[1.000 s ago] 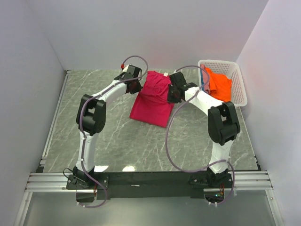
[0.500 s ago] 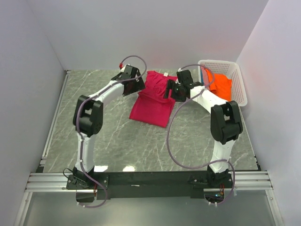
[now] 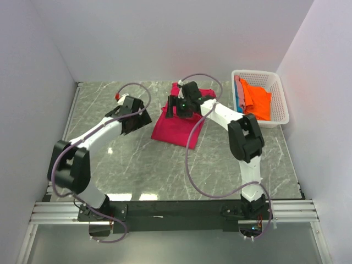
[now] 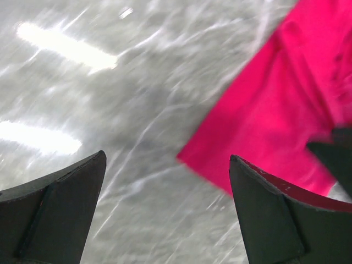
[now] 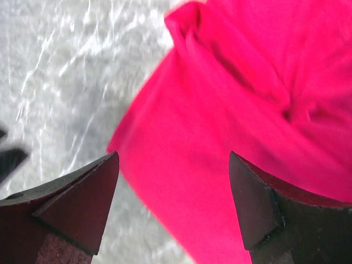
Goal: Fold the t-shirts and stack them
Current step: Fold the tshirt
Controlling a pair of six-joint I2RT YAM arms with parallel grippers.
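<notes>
Crimson-pink t-shirt [image 3: 179, 125] lies flat on the grey marbled table [image 3: 165, 165], toward the far middle, as a rough rectangle turned at a slant, with a creased fold across its upper part. Neither arm holds it. The left gripper [image 3: 145, 119] hangs over bare table just beside the shirt's near left corner, its two fingers spread wide with nothing between them; in the left wrist view the shirt's pointed corner sits just past the gap between the fingers, toward the right one. The right gripper [image 3: 172, 106] reaches in from the right and hovers above the left part of the shirt, its fingers likewise wide apart and empty; the right wrist view shows the cloth's left edge and a bunched fold below them. The orange t-shirt [image 3: 256, 99] lies crumpled in the white lattice basket [image 3: 284, 110] at the far right corner, and the blue-teal t-shirt [image 3: 237, 94] shows as a narrow strip against the basket's left wall, beside the orange one.
</notes>
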